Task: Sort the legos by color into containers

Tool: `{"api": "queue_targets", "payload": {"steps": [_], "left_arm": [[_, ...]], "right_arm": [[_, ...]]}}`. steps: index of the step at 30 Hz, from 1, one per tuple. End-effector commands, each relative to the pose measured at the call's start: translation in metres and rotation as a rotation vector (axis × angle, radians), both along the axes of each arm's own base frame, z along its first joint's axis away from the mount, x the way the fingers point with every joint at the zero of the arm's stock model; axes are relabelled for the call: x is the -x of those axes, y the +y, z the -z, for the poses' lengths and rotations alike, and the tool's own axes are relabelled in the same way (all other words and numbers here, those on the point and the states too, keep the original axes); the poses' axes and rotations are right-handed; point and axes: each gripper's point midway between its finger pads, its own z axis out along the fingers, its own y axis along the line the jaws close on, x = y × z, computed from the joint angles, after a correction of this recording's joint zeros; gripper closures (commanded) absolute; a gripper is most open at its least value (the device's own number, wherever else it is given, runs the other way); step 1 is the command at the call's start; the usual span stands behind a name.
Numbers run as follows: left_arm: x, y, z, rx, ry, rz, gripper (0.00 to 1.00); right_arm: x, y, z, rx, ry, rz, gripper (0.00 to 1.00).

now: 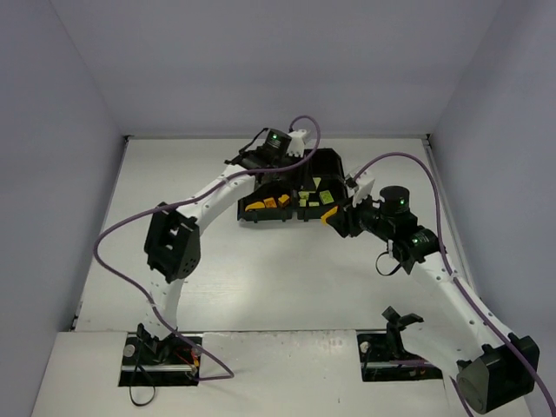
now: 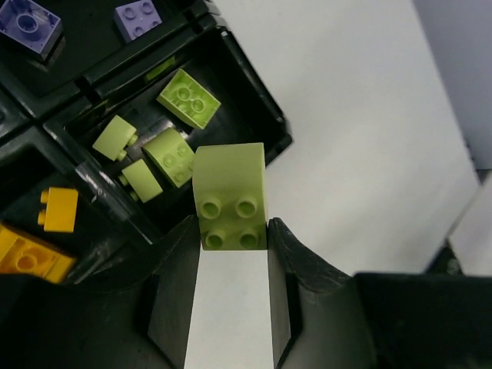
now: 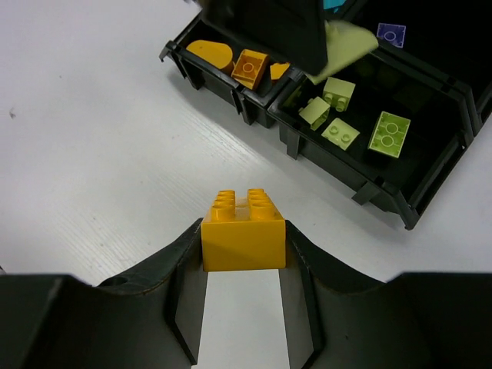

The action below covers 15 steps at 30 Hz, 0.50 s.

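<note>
Grasps noted: my left hand [image 2: 231,232] holds lime-green plastic brick [image 2: 229,192] at its matching black-tray compartment [image 2: 257,104] for dropping; right hand [image 3: 243,228] clamps orange brick [image 3: 242,242].

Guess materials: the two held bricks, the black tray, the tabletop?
green brick and orange brick: moulded plastic, smooth and semi-gloss; crisp studs, uniform colour.
black tray: probably thin formed plastic, glossy; its ribbed, sloped walls catch highlights.
tabletop: white matte board with faint linear grain; perhaps painted wood or laminate, can't tell which.
</note>
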Motion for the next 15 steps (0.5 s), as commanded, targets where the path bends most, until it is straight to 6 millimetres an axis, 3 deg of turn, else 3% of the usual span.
{"api": "queue_targets", "payload": {"steps": [1, 2, 4, 5, 6, 10, 12, 15], "left_arm": [[-0.025, -0.015, -0.021, -0.028, -0.16, -0.033, 0.93], [-0.03, -0.019, -0.006, -0.048, -0.144, -0.045, 0.87], [-0.04, -0.025, -0.004, -0.051, -0.157, -0.064, 0.79], [-0.044, -0.027, 0.007, -0.064, -0.146, -0.073, 0.76], [-0.046, -0.028, 0.009, -0.07, -0.147, -0.077, 0.67], [-0.052, -0.022, 0.0, -0.087, -0.186, -0.114, 0.4], [-0.055, -0.01, -0.022, -0.096, -0.239, -0.159, 0.32], [-0.055, 0.019, -0.049, -0.137, -0.32, -0.237, 0.28]], "right_arm": [[-0.006, -0.001, -0.033, -0.072, -0.068, 0.052, 1.0], [-0.005, -0.001, -0.035, -0.079, -0.073, 0.056, 1.0], [-0.004, -0.002, -0.036, -0.082, -0.075, 0.056, 1.0], [-0.004, -0.003, -0.037, -0.083, -0.077, 0.063, 1.0], [-0.004, -0.003, -0.037, -0.083, -0.077, 0.065, 1.0], [-0.006, 0.001, -0.037, -0.084, -0.069, 0.045, 1.0], [-0.009, 0.005, -0.036, -0.079, -0.061, 0.021, 1.0], [-0.019, 0.01, -0.038, -0.064, -0.067, -0.003, 1.0]]}}
